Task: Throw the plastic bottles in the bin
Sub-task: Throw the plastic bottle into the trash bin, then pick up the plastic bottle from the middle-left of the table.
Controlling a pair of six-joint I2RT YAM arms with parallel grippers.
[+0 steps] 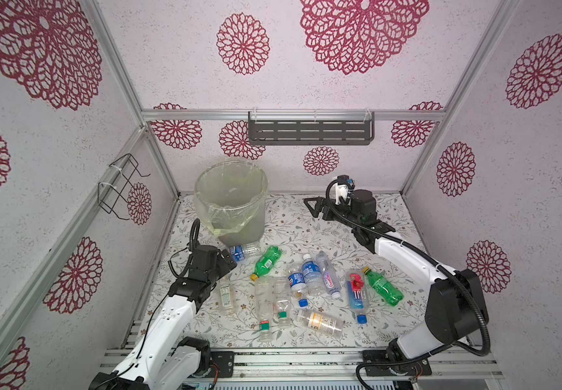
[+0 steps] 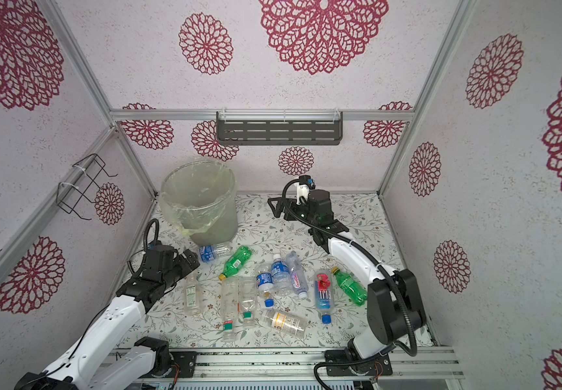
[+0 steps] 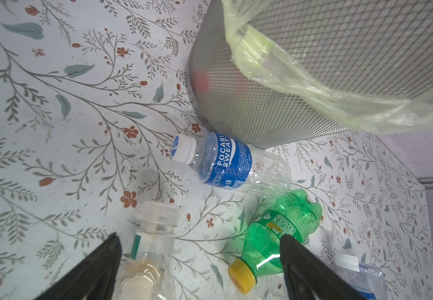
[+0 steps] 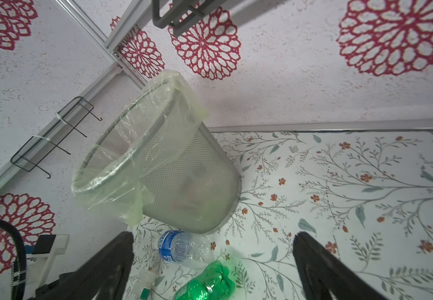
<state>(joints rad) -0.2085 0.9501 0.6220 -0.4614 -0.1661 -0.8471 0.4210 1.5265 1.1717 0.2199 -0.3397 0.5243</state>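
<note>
Across the floral tabletop (image 1: 306,233) nothing is in hand yet. The mesh bin (image 1: 230,199), lined with a pale green bag folded over its rim, stands upright at the far left of the table. A blurred pale and reddish shape shows low down through its mesh in the wrist views, too indistinct to name.

The right gripper (image 1: 315,207) hangs near the back edge with its jaws spread and empty, facing the bin and well apart from the bottles. The left gripper (image 3: 199,237) is also spread and empty, low over the near-left part of the table.

About a dozen plastic bottles (image 1: 311,273) lie on their sides, scattered in front of the bin. The Pocari Sweat bottle (image 3: 225,162) rests against the bin's base, a green bottle (image 3: 275,241) with a yellow cap lies just beside it, and a clear bottle (image 3: 153,246) lies under the left gripper.

The step looks like the left arm's reach for a bottle, probably the clear one or the Pocari. Next it must lower, straddle that bottle's body, close, then lift clear above the rim.
</note>
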